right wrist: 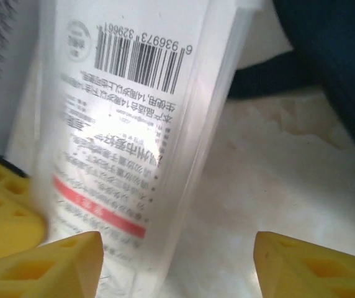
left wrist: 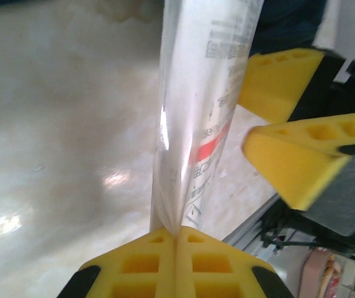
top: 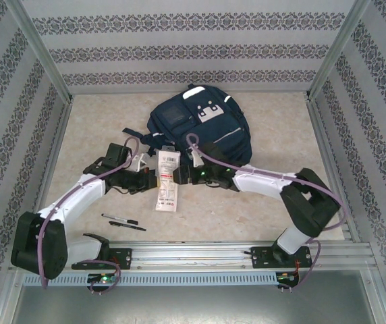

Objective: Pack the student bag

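Marbled beige desk (top: 260, 209) carries the student bag (top: 200, 125) near the middle of its far edge, and in front of it the left claw (left wrist: 176, 242) clenches a clear printed packet (top: 168, 181) by one edge, seemingly offering it to the released right claw (right wrist: 179, 251) straddling it.

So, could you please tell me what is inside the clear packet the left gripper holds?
Through the clear packet shows a white printed sheet with a barcode and a red stripe. Whatever sits behind that sheet is covered. The left gripper pinches its edge.
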